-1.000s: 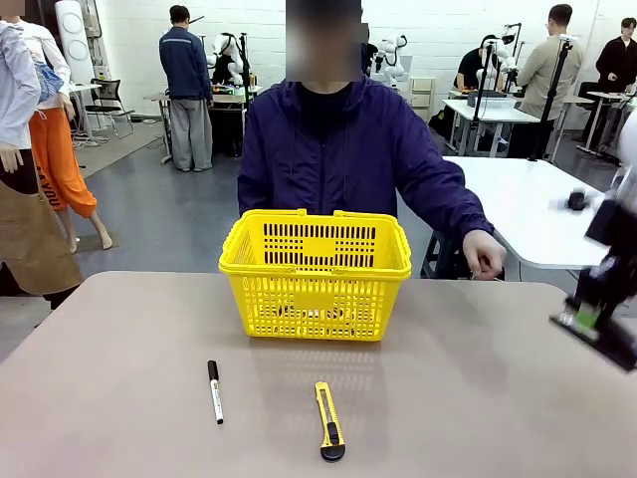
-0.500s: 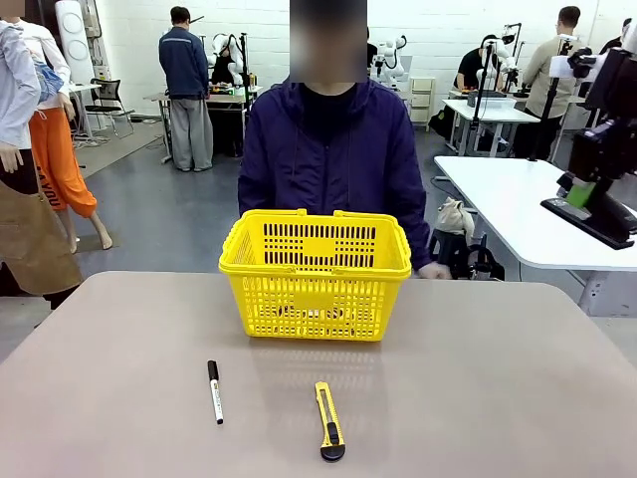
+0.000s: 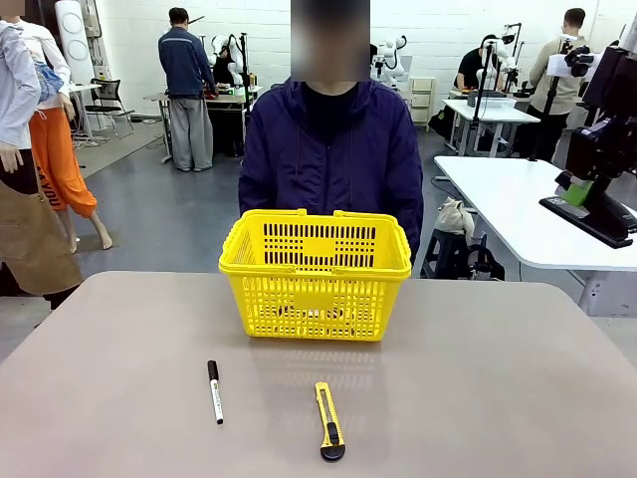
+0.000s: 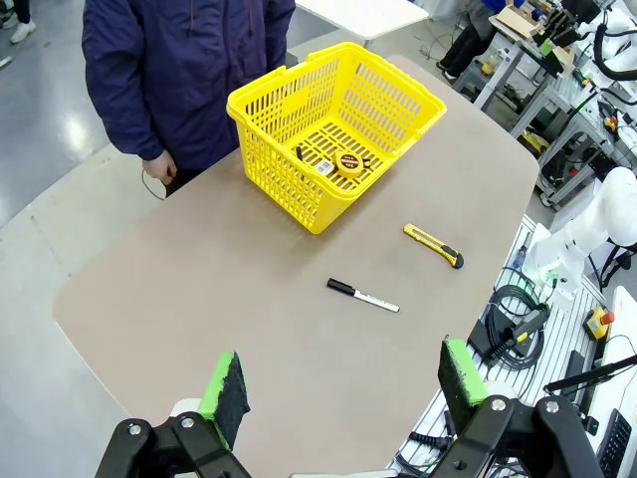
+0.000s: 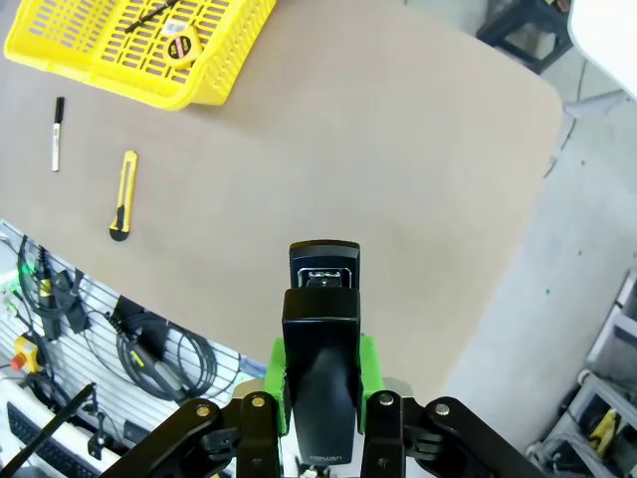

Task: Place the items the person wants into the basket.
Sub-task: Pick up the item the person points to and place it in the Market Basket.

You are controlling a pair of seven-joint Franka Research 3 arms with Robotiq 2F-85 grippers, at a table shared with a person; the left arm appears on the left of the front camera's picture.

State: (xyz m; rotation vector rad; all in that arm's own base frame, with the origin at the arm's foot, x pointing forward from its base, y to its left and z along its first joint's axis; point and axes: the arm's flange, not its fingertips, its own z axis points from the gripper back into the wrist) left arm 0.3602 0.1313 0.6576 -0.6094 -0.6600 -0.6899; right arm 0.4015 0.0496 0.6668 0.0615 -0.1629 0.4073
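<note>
The yellow basket (image 3: 315, 299) stands at the table's far middle, in front of the person (image 3: 328, 159) in a dark jacket. On its floor lies the round yellow-and-black tape measure (image 4: 348, 164) (image 5: 180, 47), with a slim black pen (image 4: 303, 153) beside it. My right gripper (image 3: 595, 187) hangs high at the right, beyond the table's edge, shut on the black stapler (image 3: 589, 213) (image 5: 320, 329) between its green pads. My left gripper (image 4: 343, 383) is open and holds nothing, high above the table's near side, well away from the basket (image 4: 289, 184).
A white marker with a black cap (image 3: 214, 390) (image 4: 363, 296) and a yellow-and-black utility knife (image 3: 328, 420) (image 4: 433, 245) lie on the table in front of the basket. The person's hand (image 4: 159, 169) hangs at the table's far edge. Cables lie coiled beside the near side.
My right gripper has lifted the stapler from low beside the table's right edge to high at the right. The person's arm has drawn back from the far right edge.
</note>
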